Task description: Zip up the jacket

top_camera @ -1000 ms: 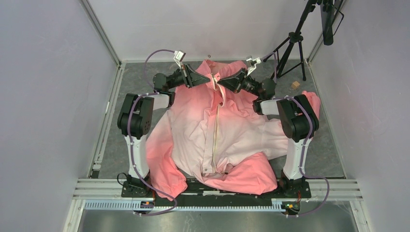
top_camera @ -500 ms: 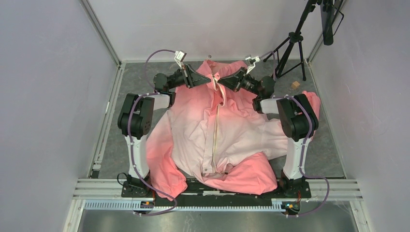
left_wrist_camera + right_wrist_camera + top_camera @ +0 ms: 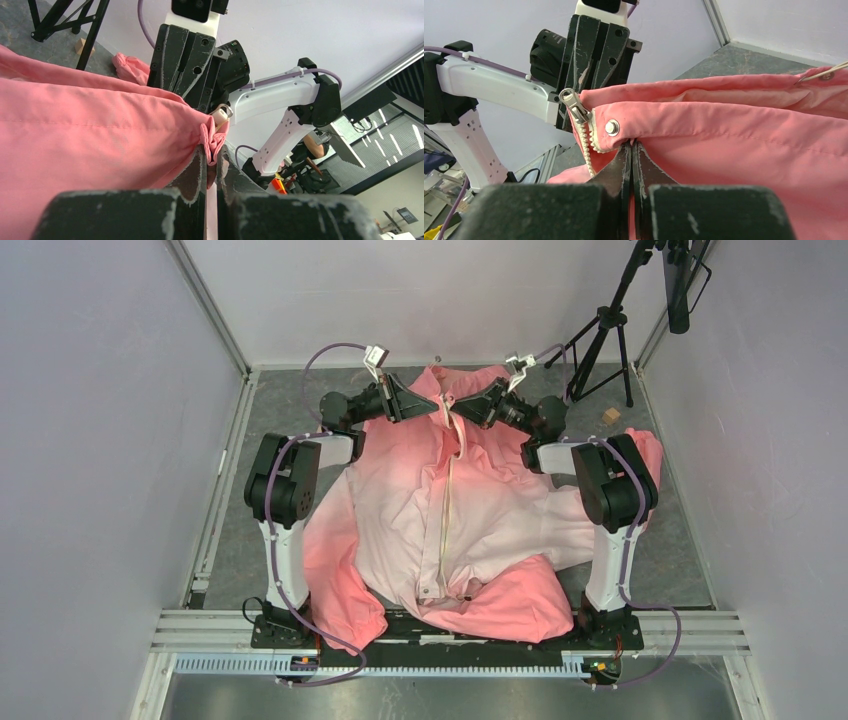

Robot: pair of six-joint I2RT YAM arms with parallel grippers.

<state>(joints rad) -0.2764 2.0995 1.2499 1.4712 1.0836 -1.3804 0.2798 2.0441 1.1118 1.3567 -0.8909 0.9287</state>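
Top view: the jacket (image 3: 500,510) is lying front-up on the grey table (image 3: 280,430), with its collar at the far side and its hem reaching the near edge between the arm bases. One sleeve is trailing near-left, the other lying off to the right. The cream zipper strip (image 3: 445,520) is running near to far down the middle. The left gripper (image 3: 438,407) and right gripper (image 3: 456,408) are meeting almost tip to tip at the collar. A tripod (image 3: 605,330) is standing far right.

Left wrist view: the left fingers are clamping tight on a bunched pink edge of fabric, with the right gripper facing them just beyond.

Right wrist view: the right fingers are pinching the fabric edge directly under a silver snap (image 3: 612,127). The zipper slider (image 3: 573,106) is sitting atop the teeth just left of the snap, right beside the left gripper's fingers.
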